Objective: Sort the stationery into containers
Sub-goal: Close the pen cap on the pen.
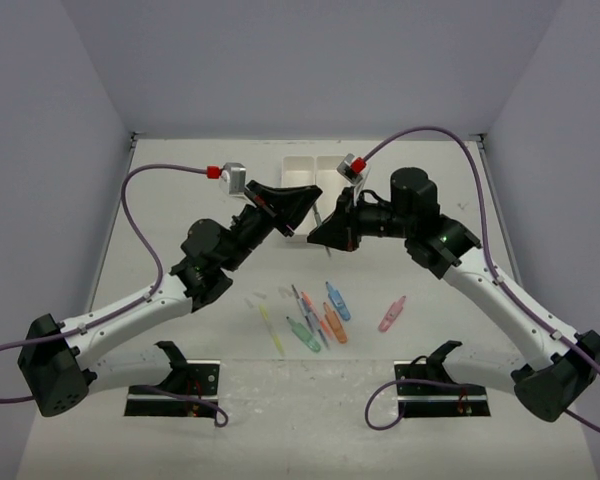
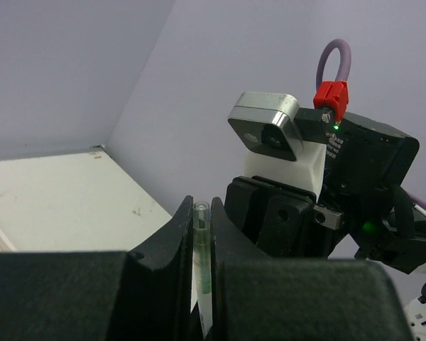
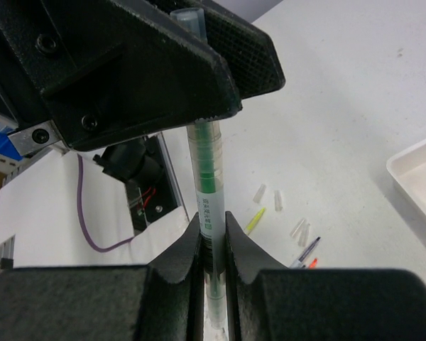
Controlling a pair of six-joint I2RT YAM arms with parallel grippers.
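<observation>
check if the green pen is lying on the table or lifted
Lifted: the left gripper and right gripper each clamp one end of the green pen, above the table.

Pale lilac walls [image 1: 310, 60], white tabletop [image 1: 310, 420]

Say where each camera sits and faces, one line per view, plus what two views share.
Top external: above and behind the bases, looking down on the table; both arms show, with stationery and white tray.
Left wrist: on the left arm, looking past the left gripper at the right arm's wrist camera and a wall.
Right wrist: on the right arm, looking past the right gripper down at the table; the left gripper fills the top.
Shared: both wrist views show the green pen, held by both grippers.
</observation>
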